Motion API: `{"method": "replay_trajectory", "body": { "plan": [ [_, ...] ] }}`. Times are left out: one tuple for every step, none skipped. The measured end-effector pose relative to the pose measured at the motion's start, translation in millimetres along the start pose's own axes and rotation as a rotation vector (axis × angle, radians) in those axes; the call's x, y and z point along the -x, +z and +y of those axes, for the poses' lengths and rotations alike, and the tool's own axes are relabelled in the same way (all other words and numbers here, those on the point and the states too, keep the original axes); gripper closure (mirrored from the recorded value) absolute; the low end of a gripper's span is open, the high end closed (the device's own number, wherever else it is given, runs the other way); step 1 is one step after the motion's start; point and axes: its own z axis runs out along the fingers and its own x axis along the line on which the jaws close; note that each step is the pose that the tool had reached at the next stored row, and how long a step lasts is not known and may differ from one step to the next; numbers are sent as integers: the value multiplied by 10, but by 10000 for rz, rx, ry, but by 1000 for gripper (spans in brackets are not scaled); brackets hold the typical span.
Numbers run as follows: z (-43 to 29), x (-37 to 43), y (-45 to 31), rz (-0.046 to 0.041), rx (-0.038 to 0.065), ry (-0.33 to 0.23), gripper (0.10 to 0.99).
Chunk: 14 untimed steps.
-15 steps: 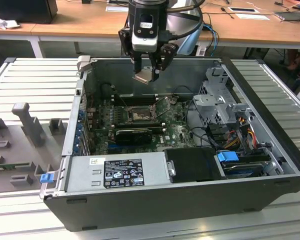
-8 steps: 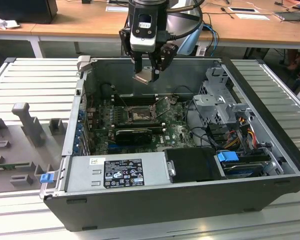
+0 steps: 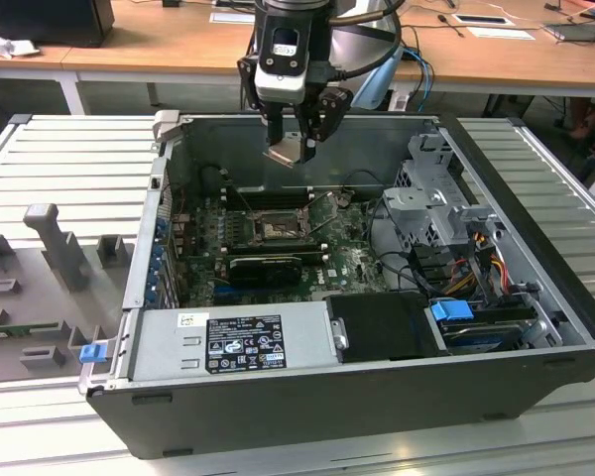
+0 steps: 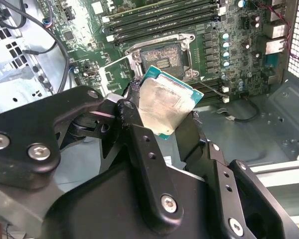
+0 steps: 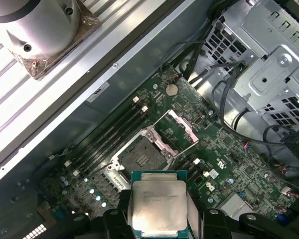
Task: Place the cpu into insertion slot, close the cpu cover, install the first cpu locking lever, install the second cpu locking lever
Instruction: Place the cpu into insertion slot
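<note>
The open computer case [image 3: 327, 407] holds the motherboard [image 3: 347, 258]. Its insertion slot [image 5: 139, 158] sits empty, with the cpu cover [image 5: 184, 124] swung up beside the slot. There is free air above the slot. The gripper [image 3: 296, 147] hangs well above the slot, its fingers [image 4: 134, 134] clamped on the edges of the cpu [image 5: 158, 201].

The black hand [image 3: 296, 139], upper middle of the exterior view, wears a silver-grey band [image 3: 283, 81]; its jointed finger links [image 4: 139, 149] carry silver screws [image 4: 168, 203].

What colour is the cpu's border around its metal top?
The cpu has a teal-green border; second wrist view shows it best.
</note>
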Motion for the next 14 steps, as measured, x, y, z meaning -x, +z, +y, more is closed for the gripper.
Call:
{"method": "replay_trajectory", "body": {
  "plan": [
    [0, 0, 0, -6, 1, 61, 557],
    [0, 0, 1, -9, 2, 95, 557],
    [0, 0, 1, -14, 3, 150, 557],
    [0, 0, 2, -21, 4, 229, 557],
    [0, 0, 3, -25, 6, 280, 557],
    [0, 0, 4, -29, 6, 320, 557],
    [0, 0, 5, -34, 8, 379, 557],
    [0, 0, 5, -37, 8, 415, 557],
    [0, 0, 5, -40, 9, 448, 557],
    [0, 0, 5, -43, 9, 479, 557],
    [0, 0, 6, -46, 10, 512, 557],
    [0, 0, 6, -48, 11, 547, 557],
    [0, 0, 6, -51, 11, 578, 557],
    [0, 0, 6, -55, 12, 616, 557]
  ]
}}
